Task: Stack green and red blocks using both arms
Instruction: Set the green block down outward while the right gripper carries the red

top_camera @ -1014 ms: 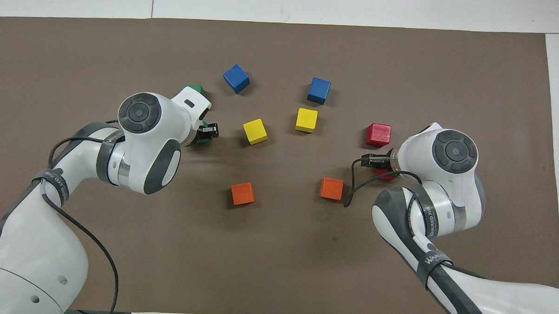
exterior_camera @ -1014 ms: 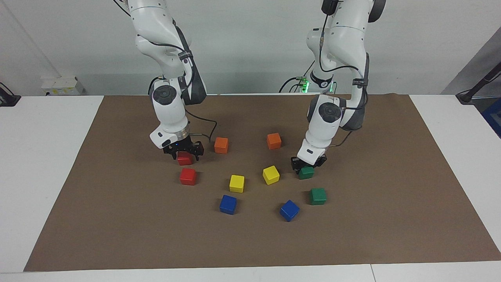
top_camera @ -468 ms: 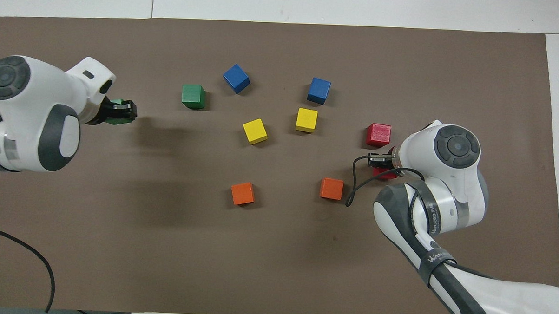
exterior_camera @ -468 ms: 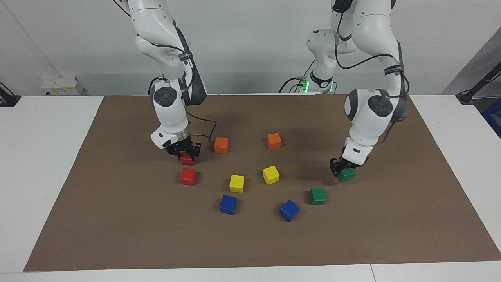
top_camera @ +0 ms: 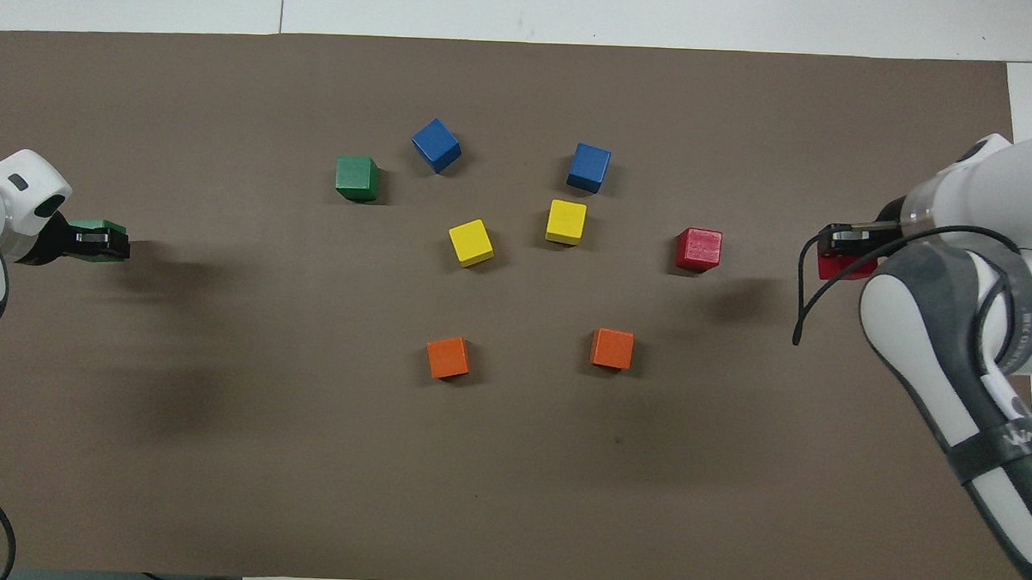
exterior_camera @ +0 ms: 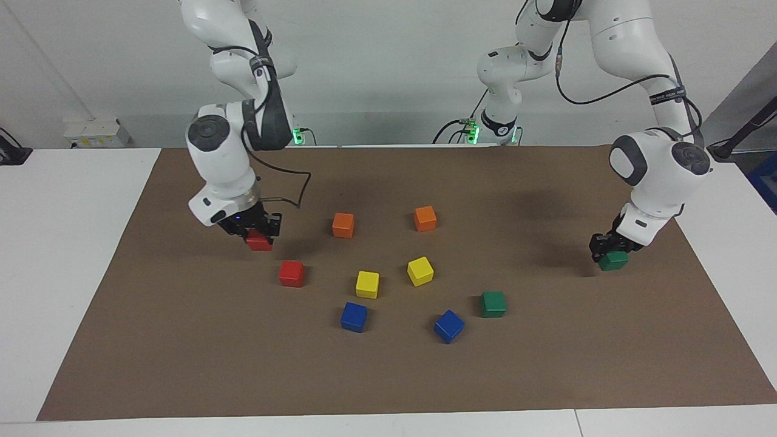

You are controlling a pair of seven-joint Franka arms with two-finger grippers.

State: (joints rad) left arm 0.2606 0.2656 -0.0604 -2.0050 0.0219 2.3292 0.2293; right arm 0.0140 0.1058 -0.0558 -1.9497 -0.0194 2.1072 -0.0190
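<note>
My left gripper [exterior_camera: 610, 250] [top_camera: 97, 241] is shut on a green block [exterior_camera: 613, 260] [top_camera: 99, 238] and holds it just above the brown mat near the left arm's end. My right gripper [exterior_camera: 255, 232] [top_camera: 843, 250] is shut on a red block [exterior_camera: 259, 242] [top_camera: 843, 266] and holds it above the mat toward the right arm's end. A second green block [exterior_camera: 493, 303] [top_camera: 356, 177] and a second red block [exterior_camera: 291, 273] [top_camera: 698, 248] rest on the mat.
Two orange cubes [exterior_camera: 343, 224] [exterior_camera: 425, 218], two yellow cubes [exterior_camera: 367, 284] [exterior_camera: 420, 271] and two blue cubes [exterior_camera: 354, 316] [exterior_camera: 448, 326] lie in the middle of the brown mat [exterior_camera: 388, 376]. White table borders the mat at both ends.
The left gripper has carried its green block far out toward the left arm's end. The right gripper has lifted its red block and moved it toward the right arm's end.
</note>
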